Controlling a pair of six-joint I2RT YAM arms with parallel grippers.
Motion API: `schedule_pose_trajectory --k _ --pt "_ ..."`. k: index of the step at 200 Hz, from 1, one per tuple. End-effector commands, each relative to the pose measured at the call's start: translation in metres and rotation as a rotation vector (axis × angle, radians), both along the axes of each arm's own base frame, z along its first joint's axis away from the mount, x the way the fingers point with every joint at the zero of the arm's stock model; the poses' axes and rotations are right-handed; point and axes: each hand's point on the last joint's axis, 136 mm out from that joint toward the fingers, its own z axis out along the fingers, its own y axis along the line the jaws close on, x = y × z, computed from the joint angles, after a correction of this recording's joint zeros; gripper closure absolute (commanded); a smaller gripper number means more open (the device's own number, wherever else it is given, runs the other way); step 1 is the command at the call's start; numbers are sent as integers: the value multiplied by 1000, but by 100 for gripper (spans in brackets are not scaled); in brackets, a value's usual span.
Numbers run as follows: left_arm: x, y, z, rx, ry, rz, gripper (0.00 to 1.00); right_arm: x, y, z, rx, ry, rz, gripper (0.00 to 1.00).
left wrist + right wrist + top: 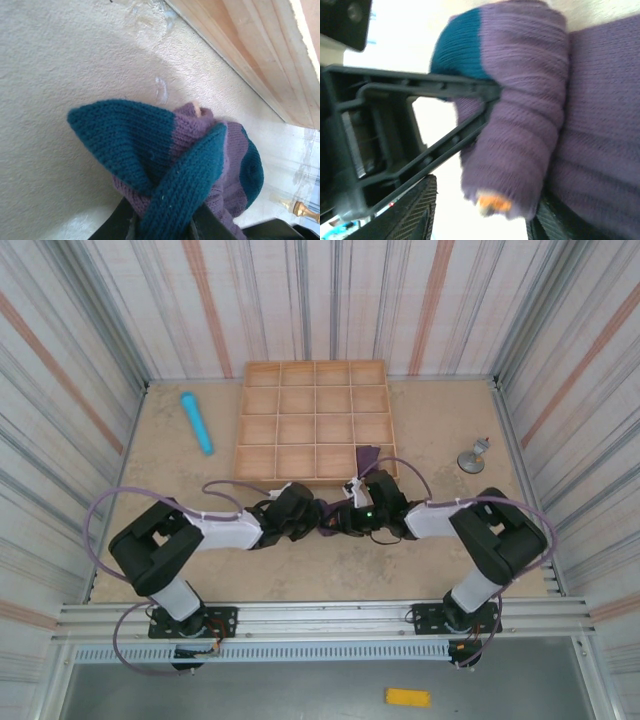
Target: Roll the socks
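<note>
Left gripper [303, 512] and right gripper [352, 516] meet nose to nose at the near middle of the table [300, 570]. The left comes in from 9 o'clock and the right from 3 o'clock, so both are equally close to the work. The tray [242, 420] lies just beyond them at 12 o'clock.

The socks [200, 150] are bunched between the two sets of fingers. A purple tail [366, 454] runs off toward 1 o'clock over the tray's near rim.

In the right wrist view the wound part stands as a fat roll with its long axis from 12 to 6 o'clock. It is between the opening fingers of the right gripper [485, 210], and the left one's black finger presses its side from 9 o'clock.

The left gripper [162, 227] looks clamped on a teal band [185, 190] at 6 o'clock. A small orange tip [492, 202] pokes from the roll's lower end.
</note>
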Motion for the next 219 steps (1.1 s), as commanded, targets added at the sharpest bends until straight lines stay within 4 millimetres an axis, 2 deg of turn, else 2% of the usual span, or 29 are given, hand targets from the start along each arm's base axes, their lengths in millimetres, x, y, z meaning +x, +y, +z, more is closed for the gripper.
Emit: schedule_pose_trajectory --k 1,32,68,127,148,190,214,219 --pt "-24 23 -22 137 72 -67 100 -6 -20 7 -140 -2 -1 46" --pt "-26 23 -12 133 37 -108 100 1 -44 18 -228 -35 -68 43" --pt "-29 22 -8 137 12 -155 100 3 -71 3 -368 -17 -121 49" --pt "-30 20 -8 138 -3 -195 100 3 -72 -25 -362 89 -157 57" --pt "-32 19 -8 131 -8 -210 100 4 -65 -33 -346 118 -155 60" --pt "-32 15 -4 120 -19 -228 100 9 -49 -39 -316 145 -154 76" --pt "-34 10 0 110 -18 -262 100 17 -48 -44 -333 132 -164 99" --pt "-35 9 1 106 -16 -269 100 19 -48 -45 -339 126 -165 100"
